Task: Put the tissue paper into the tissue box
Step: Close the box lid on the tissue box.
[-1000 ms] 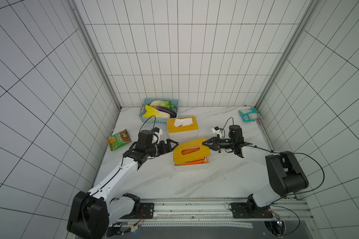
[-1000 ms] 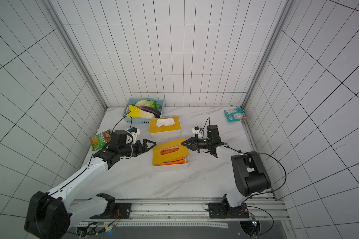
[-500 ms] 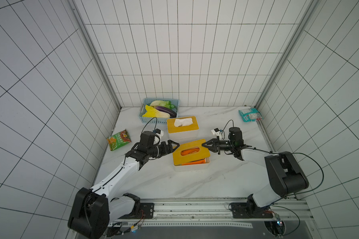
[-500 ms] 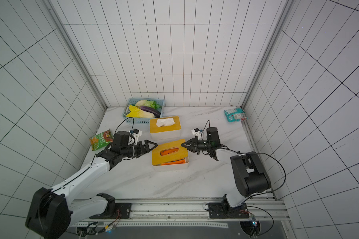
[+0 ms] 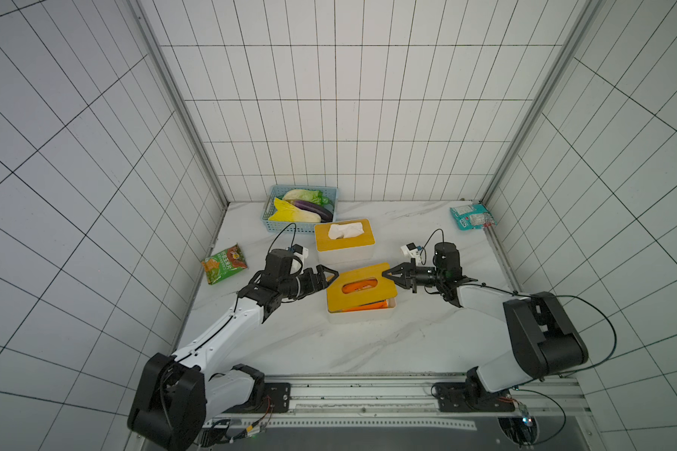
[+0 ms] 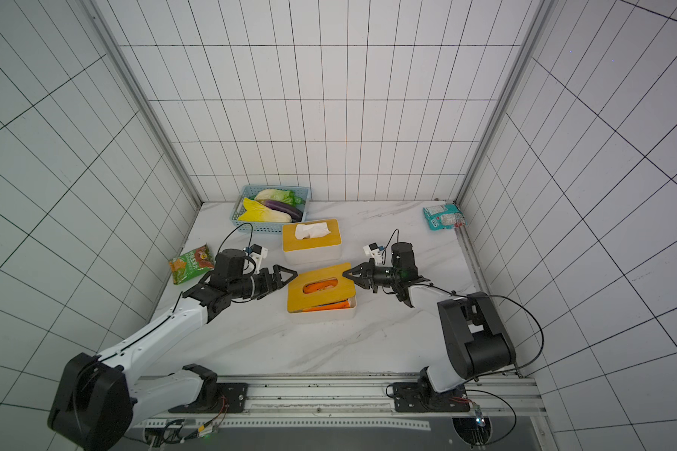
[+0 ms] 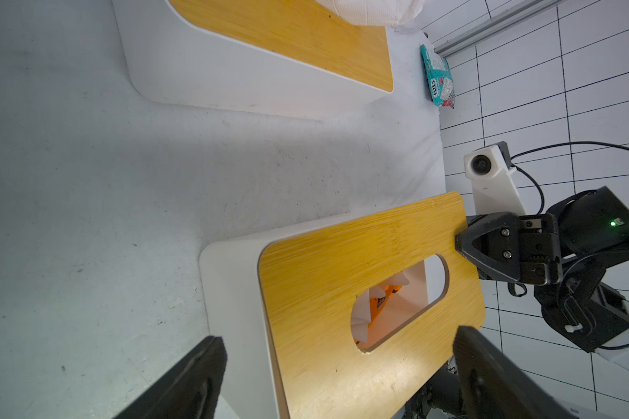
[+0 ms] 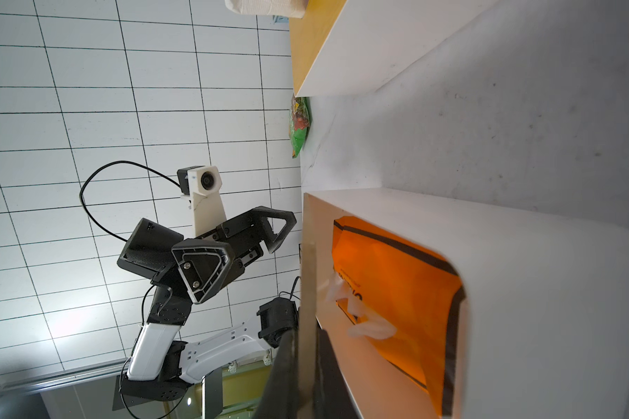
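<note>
– At desk [image 5: 368,351] centre: tissue box [image 5: 360,315], white base, yellow lid [image 5: 341,296] sitting tilted on it. Where's the tissue pack?

– Orange tissue pack [image 5: 362,287] is already inside the box. It shows through the lid slot and in the gap under the lid's 6 o'clock edge. Right wrist view has it lying in the base too.

– Hands?

– Right hand [image 5: 385,273] is pressed together on the lid's 2 o'clock corner, pinching it. Left hand [image 5: 331,276] is spread wide at the lid's 9 o'clock end. Left wrist view puts one finger either side of that end. Can't tell if it's touching.

– Change from a second ago?

– Barely any. Same pinch on the same corner, same wide spread. Right hand has nudged a touch toward 5 o'clock. Lid tilt looks about the same, pack hasn't moved.

– Rest of the desk?

– Second box [image 5: 344,252] at 12 o'clock of the first, white tissue [image 5: 344,230] poking out of its slot. Basket [image 5: 286,227] of vegetables at 11 o'clock. Green snack bag [image 5: 224,263] at 9 o'clock by the wall. Teal packet [image 5: 471,216] at 2 o'clock in the far corner. All where they were.
</note>
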`<action>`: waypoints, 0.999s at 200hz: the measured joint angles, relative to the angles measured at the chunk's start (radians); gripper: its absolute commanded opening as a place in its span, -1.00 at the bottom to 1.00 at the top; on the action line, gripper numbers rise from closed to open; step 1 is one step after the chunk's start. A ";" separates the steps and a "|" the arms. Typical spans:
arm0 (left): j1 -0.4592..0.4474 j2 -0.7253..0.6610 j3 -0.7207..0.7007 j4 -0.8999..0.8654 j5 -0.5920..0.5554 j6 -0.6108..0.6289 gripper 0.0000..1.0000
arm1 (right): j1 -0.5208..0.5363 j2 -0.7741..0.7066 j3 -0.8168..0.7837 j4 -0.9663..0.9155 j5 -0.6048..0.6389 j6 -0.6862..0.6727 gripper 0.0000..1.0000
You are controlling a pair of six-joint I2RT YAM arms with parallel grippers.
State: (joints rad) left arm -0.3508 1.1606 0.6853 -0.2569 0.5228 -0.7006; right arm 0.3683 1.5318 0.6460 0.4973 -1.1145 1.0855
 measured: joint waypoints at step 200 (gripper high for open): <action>-0.042 0.018 -0.037 0.021 -0.014 -0.030 0.92 | 0.019 -0.003 -0.021 0.039 0.030 0.011 -1.00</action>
State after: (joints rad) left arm -0.3931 1.1790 0.6483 -0.2363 0.5087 -0.7303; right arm 0.3878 1.5284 0.6250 0.5358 -1.0847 1.0966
